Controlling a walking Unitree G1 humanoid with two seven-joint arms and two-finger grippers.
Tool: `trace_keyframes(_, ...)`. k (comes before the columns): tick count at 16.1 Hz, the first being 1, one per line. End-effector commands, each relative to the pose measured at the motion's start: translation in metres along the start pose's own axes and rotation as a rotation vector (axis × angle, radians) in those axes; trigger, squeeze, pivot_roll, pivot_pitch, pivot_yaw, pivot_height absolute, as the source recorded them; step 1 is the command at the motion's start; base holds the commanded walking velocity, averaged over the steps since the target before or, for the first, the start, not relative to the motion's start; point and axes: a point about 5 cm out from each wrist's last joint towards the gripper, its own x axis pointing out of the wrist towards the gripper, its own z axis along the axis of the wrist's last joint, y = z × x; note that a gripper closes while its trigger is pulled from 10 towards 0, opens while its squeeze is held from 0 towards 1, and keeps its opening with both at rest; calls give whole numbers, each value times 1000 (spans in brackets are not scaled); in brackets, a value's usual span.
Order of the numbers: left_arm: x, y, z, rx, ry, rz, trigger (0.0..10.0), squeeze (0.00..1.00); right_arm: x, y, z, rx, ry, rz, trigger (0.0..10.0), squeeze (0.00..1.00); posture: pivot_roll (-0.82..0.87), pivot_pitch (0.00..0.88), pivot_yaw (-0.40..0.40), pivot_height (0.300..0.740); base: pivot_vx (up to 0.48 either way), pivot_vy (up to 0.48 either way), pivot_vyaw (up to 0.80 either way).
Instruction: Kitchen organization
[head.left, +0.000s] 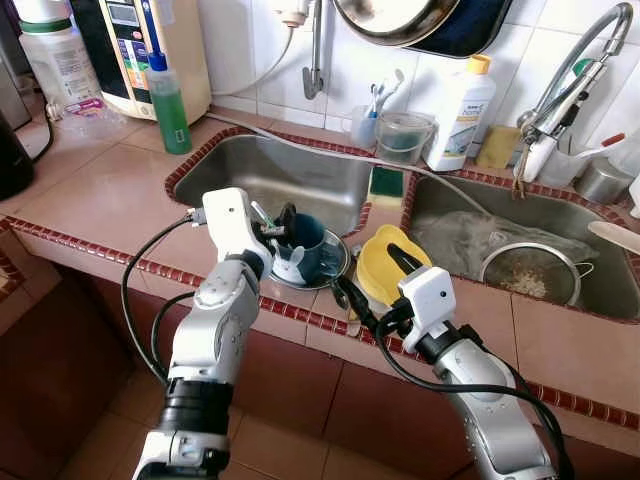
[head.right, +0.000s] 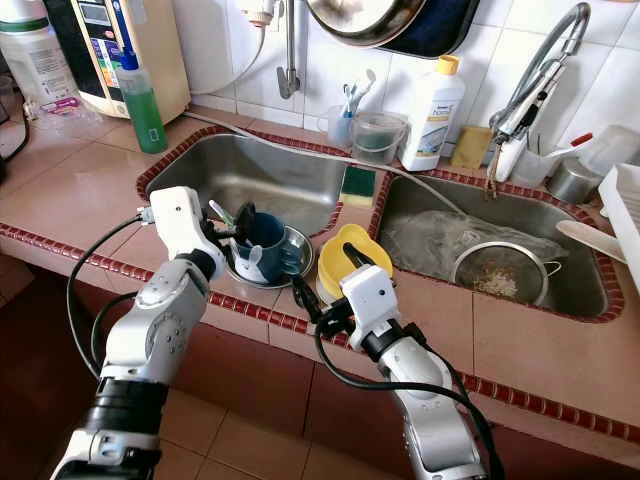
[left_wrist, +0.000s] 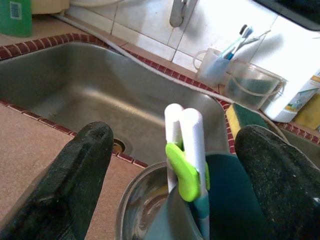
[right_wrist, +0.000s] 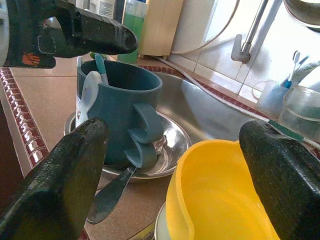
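Left end effector (head.left: 281, 222) hovers spread over the mug (head.left: 305, 248); right end effector (head.left: 372, 282), spread, holds still astride the rim of the light, slick yellow cup (head.left: 385, 262), best pinched at its rim.

Frame centre: a mug (head.left: 303, 245) stands in a metal dish (head.left: 335, 268); right of it a bowl (head.left: 383, 268); sinks (head.left: 285, 180) behind.
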Motion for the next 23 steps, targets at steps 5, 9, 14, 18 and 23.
trace_keyframes(5,3,0,4,-49,-24,-18,0,0,-1,-2,2,-16,-3,-9,10000,0,-135,3,-13,740,0,0,0)
trace_keyframes(9,2,1,6,-65,-35,-16,0,0,0,-1,1,-21,1,-3,10000,0,-133,4,-15,740,0,0,0)
trace_keyframes(14,2,-3,7,-75,-44,-31,0,0,-1,0,1,-23,5,0,10000,0,-133,7,-17,740,0,0,0)
trace_keyframes(18,2,-6,9,-73,-52,-42,0,0,-1,1,1,-27,5,0,10000,0,-134,5,-17,740,0,0,0)
trace_keyframes(23,4,-10,13,-78,-65,-52,0,0,0,0,0,-32,6,1,10000,0,-136,0,-18,740,0,0,0)
